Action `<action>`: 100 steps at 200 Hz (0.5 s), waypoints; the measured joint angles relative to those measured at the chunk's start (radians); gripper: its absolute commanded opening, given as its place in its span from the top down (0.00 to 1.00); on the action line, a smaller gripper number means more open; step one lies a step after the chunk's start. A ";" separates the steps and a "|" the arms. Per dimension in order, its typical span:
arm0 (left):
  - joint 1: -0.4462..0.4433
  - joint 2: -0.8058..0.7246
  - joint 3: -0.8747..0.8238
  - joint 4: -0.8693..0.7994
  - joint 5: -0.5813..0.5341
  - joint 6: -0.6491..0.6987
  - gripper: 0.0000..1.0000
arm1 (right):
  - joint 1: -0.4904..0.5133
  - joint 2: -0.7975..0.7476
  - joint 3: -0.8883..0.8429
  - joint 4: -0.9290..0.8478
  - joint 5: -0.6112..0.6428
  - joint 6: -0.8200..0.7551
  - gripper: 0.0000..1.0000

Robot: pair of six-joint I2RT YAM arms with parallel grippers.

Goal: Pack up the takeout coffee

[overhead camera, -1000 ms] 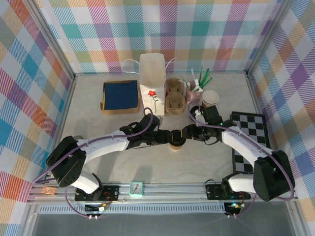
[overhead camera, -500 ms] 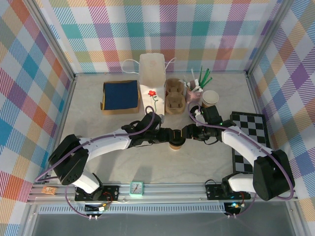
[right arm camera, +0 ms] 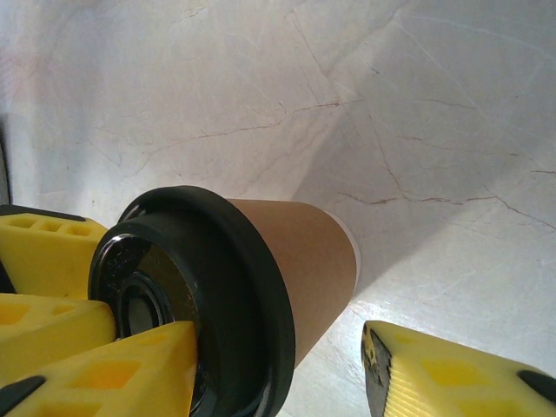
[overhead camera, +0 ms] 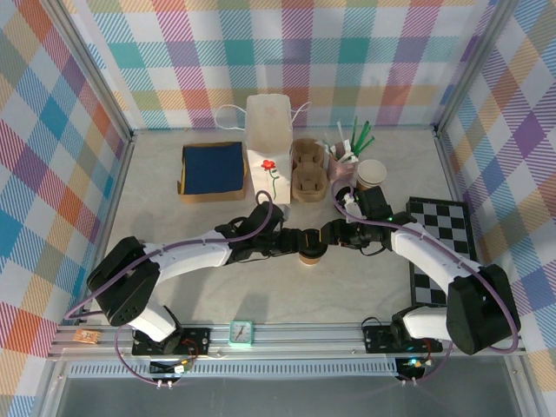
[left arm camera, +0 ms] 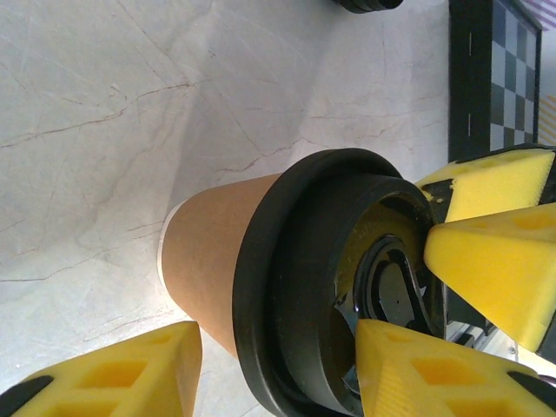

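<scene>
The takeout coffee (overhead camera: 311, 250), a kraft-brown cup with a black lid, stands upright mid-table. My left gripper (overhead camera: 297, 240) reaches it from the left and my right gripper (overhead camera: 327, 234) from the right. In the left wrist view the takeout coffee (left arm camera: 226, 252) sits in my open left gripper (left arm camera: 278, 347): one yellow finger is over the lid (left arm camera: 347, 287), the other hangs clear of the paper wall. The right wrist view is alike: my right gripper (right arm camera: 278, 347) is open, one finger over the lid (right arm camera: 191, 287), the other off the takeout coffee (right arm camera: 304, 252).
Along the back stand a white paper bag (overhead camera: 268, 130), a blue-lined box (overhead camera: 213, 169), an empty brown drink carrier, a holder of straws (overhead camera: 343, 156) and an unlidded cup (overhead camera: 371, 174). A checkered board (overhead camera: 443, 234) lies at the right.
The left arm has edged slightly toward the cup. The cup and the right arm have stayed put.
</scene>
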 measured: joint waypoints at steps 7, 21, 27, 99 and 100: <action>0.000 -0.002 -0.010 0.016 0.002 -0.006 0.54 | 0.000 0.000 0.000 0.000 0.001 0.000 0.47; 0.000 -0.005 -0.028 0.050 0.005 -0.019 0.56 | 0.000 0.000 0.000 0.000 0.002 0.001 0.47; 0.000 -0.006 -0.037 0.066 0.008 -0.023 0.57 | 0.000 0.000 0.000 0.000 0.004 0.002 0.47; 0.000 -0.013 -0.124 0.233 0.023 -0.075 0.66 | 0.000 -0.001 -0.004 0.010 0.012 0.007 0.49; 0.000 -0.013 -0.125 0.234 0.024 -0.075 0.66 | 0.000 -0.001 -0.004 0.010 0.012 0.007 0.49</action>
